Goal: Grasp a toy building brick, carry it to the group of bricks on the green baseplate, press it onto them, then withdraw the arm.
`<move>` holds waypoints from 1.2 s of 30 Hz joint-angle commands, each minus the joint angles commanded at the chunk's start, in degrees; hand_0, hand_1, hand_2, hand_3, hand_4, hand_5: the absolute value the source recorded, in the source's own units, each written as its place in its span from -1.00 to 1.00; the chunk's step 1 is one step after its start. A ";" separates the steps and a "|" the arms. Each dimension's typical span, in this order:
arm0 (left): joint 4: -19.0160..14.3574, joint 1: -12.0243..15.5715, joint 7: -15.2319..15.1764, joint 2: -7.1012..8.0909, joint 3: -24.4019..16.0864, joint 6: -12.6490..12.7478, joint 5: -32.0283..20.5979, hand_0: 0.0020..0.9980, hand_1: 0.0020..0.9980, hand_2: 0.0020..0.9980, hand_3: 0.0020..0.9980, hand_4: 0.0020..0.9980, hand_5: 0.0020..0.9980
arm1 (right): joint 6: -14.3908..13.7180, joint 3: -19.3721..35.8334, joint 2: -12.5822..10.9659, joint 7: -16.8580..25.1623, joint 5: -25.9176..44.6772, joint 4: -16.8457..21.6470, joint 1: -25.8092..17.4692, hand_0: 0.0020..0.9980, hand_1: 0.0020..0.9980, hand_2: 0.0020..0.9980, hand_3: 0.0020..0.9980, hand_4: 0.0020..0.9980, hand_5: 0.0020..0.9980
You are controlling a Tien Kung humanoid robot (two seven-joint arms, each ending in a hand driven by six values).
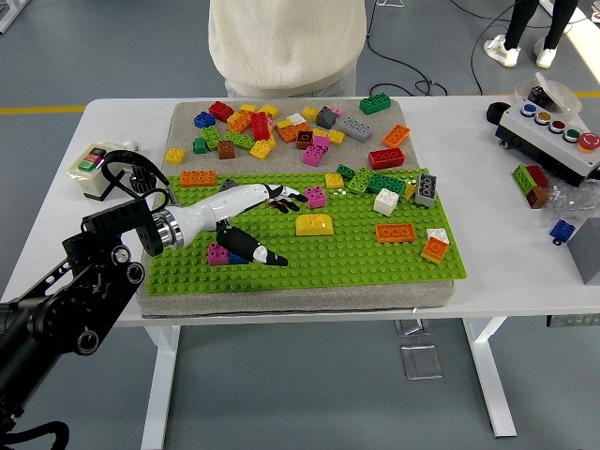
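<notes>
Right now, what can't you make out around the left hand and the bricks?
- Head view: left hand covers the red brick; contact unclear.
- Blue brick beside the magenta brick: hidden by the thumb.
- Right hand: out of frame.
- Person: cut off by the top edge.

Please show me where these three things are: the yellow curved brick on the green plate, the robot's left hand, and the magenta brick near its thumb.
yellow curved brick [314,224], head view, top face.
left hand [246,200], head view, white back.
magenta brick [218,253], head view, studded top.

High head view, facing down over table [487,141]
</notes>
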 joint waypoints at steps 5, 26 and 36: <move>0.77 -0.81 -0.21 -0.42 0.11 2.88 -1.60 0.46 0.36 0.22 0.51 0.58 -1.00 | 0.00 -0.07 -0.01 0.10 0.02 0.00 0.09 0.46 0.31 0.41 0.14 0.82 0.00; 2.13 -0.91 -0.52 -0.53 -1.46 5.54 -2.12 0.40 0.27 0.16 0.35 0.26 -1.00 | 0.11 -0.79 0.04 -0.27 -0.14 0.00 0.17 0.46 0.31 0.41 0.14 0.82 0.00; 1.62 -0.36 -0.14 -0.25 -2.57 4.73 -1.47 0.56 0.41 0.26 0.46 0.54 -0.99 | 0.29 -0.98 0.07 -0.65 -0.42 0.00 0.37 0.46 0.31 0.41 0.14 0.82 0.00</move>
